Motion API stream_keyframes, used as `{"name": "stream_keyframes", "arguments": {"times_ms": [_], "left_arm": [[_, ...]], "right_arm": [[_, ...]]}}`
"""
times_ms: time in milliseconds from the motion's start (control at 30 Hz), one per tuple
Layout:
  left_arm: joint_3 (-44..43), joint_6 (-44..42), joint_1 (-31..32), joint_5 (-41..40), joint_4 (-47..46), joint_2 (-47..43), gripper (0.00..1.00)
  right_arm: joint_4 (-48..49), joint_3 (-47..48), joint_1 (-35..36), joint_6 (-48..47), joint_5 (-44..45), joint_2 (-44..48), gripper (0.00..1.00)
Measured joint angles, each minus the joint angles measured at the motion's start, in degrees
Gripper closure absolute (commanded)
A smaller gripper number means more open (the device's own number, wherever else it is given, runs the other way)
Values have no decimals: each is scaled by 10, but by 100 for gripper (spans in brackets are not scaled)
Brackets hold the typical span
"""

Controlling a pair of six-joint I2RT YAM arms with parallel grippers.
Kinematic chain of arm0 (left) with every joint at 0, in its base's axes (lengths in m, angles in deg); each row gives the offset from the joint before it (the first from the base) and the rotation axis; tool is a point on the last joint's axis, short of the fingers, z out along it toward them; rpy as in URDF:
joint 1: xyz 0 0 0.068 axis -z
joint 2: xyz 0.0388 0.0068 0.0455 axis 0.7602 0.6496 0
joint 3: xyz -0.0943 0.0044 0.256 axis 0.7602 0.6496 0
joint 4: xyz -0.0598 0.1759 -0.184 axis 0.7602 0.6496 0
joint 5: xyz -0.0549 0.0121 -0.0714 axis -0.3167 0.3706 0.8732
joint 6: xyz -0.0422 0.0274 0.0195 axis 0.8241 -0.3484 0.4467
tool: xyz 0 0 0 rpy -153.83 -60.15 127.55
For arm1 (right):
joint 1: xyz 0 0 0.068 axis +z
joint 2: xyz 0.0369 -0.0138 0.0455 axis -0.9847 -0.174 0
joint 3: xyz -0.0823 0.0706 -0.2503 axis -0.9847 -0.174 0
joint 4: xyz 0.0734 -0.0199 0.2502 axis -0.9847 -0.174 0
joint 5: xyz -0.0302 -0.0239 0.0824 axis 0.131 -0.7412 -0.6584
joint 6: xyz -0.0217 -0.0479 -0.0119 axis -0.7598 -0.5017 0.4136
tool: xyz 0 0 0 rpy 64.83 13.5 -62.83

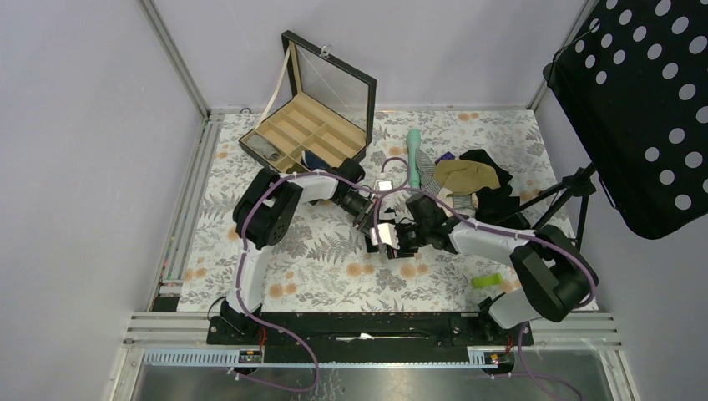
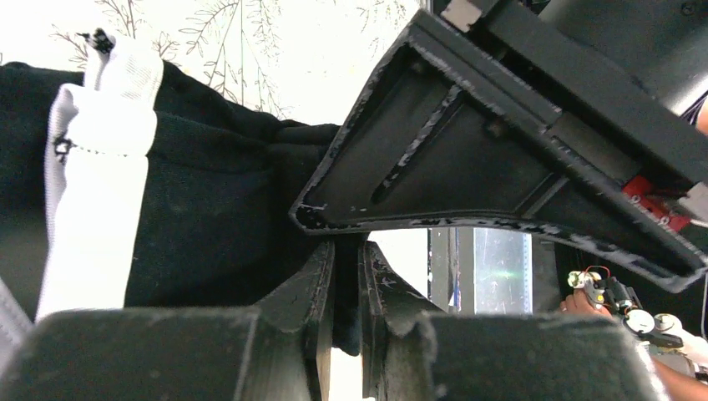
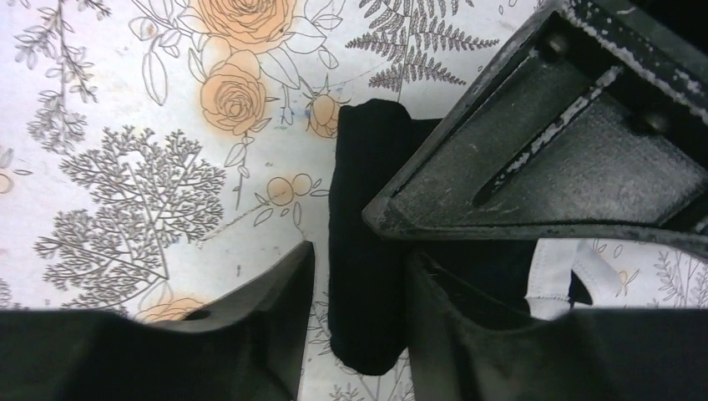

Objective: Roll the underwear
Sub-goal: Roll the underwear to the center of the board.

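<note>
The underwear (image 2: 209, 217) is a dark navy cloth with a white waistband (image 2: 92, 192), lying mid-table on the floral cloth between both arms (image 1: 381, 242). My left gripper (image 2: 349, 288) is shut on a thin fold of its dark fabric. My right gripper (image 3: 359, 292) is open and straddles a rolled dark edge of the underwear (image 3: 367, 251). That gripper's right finger touches the fabric, and a gap shows beside its left finger (image 3: 267, 301). The two grippers sit close together, each one's finger filling the other's view.
A wooden compartment box (image 1: 311, 129) with its glass lid raised stands at the back left. A pile of tan and black garments (image 1: 472, 180) and a teal sock (image 1: 414, 157) lie at the back right. A small green item (image 1: 487, 281) sits front right, a perforated black stand (image 1: 643, 109) at far right.
</note>
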Motion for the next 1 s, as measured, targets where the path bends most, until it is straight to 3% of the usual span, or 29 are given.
{"name": "stream_keyframes", "arguments": {"times_ms": [33, 167, 333, 467, 667, 833, 1000], "left_arm": [[-1, 1, 0, 0, 0, 0, 100], [-3, 3, -3, -6, 5, 0, 74], [-2, 11, -25, -37, 6, -11, 59], [25, 25, -76, -99, -26, -81, 55], [120, 37, -145, -194, -96, -261, 52], [220, 39, -121, -280, -163, -388, 50], [285, -50, -41, -360, -194, -457, 48]], "right_arm": [[-5, 6, 0, -3, 3, -10, 67], [-44, 50, 0, -5, 7, -40, 83], [-124, 129, -3, 8, 2, -88, 90], [-187, 180, -21, 20, -25, -119, 92], [-288, 257, -58, 41, -68, -186, 91], [-363, 350, -92, 79, -99, -273, 91], [-412, 393, -135, 118, -137, -336, 89]]}}
